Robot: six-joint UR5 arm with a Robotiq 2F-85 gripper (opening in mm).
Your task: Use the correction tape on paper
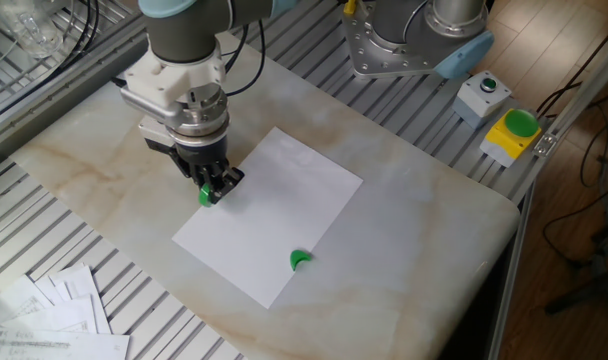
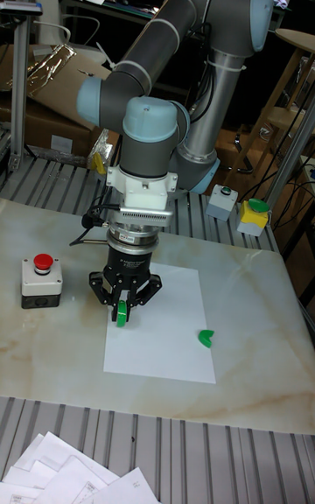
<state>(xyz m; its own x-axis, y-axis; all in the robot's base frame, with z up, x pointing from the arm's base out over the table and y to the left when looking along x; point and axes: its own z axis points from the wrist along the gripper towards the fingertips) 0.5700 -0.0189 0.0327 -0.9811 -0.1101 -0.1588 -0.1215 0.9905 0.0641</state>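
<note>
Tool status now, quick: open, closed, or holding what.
Tool: closed on the correction tape, at the paper's left edge.

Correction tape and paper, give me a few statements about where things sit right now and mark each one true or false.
1. The tool grips the correction tape. True.
2. The correction tape is over the middle of the paper. False: it sits at the paper's edge, on the arm's side.
3. A small green piece lies on the paper, apart from the tool. True.
4. The grey box with a red button rests on the paper. False: it stands on the table beside it.
</note>
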